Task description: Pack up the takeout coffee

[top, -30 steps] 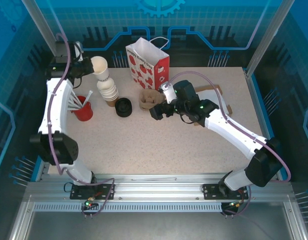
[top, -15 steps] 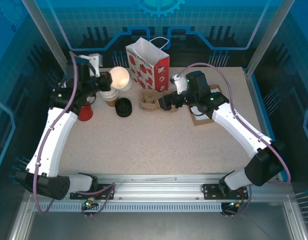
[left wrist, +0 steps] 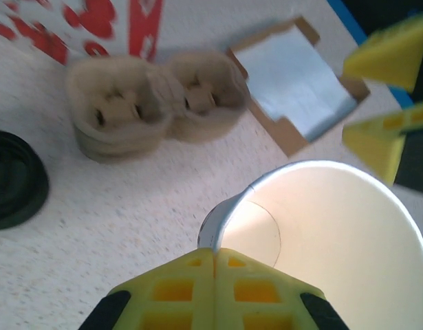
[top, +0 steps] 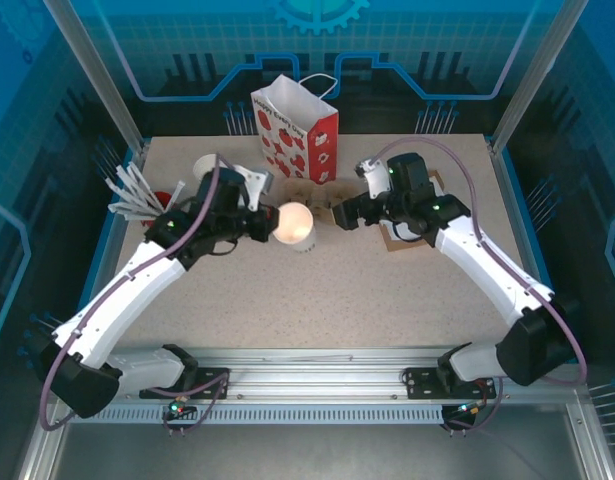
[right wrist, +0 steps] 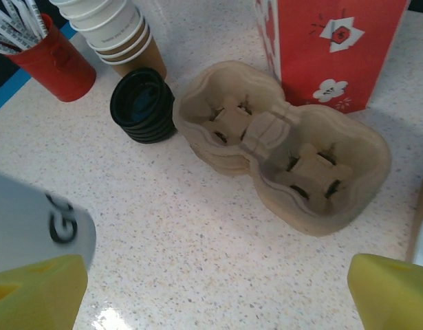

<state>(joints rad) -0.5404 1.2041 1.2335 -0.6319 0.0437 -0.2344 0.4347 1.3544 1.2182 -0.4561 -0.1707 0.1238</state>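
The left arm has swung in from the stack of cups [top: 209, 165] to the middle of the table [top: 337, 300], and it has brought one paper cup [top: 294, 222] along. The right arm has moved a little in the last half second.

The left gripper [top: 270, 222] is pinched tight on the rim of the paper cup. In the left wrist view its two yellow fingers [left wrist: 177, 292] press together on the cup's edge. The cup's open top faces up, and its inside is pale. It sits just on the near side of the brown cup carrier [top: 312, 195]. I cannot tell if its bottom touches the table.

The right gripper [top: 341, 213] has its fingers spread wide and holds nothing. It is at the right end of the carrier, well above it. It does not touch the carrier.

The red-and-white bag [top: 297, 130] stands upright just behind the carrier. A pile of black lids [right wrist: 142, 103] is just to the left of the carrier. Next to the lids are the stack of cups and a red cup of sticks [right wrist: 49, 62]. A flat brown card [left wrist: 300, 82] lies to the right of the carrier.
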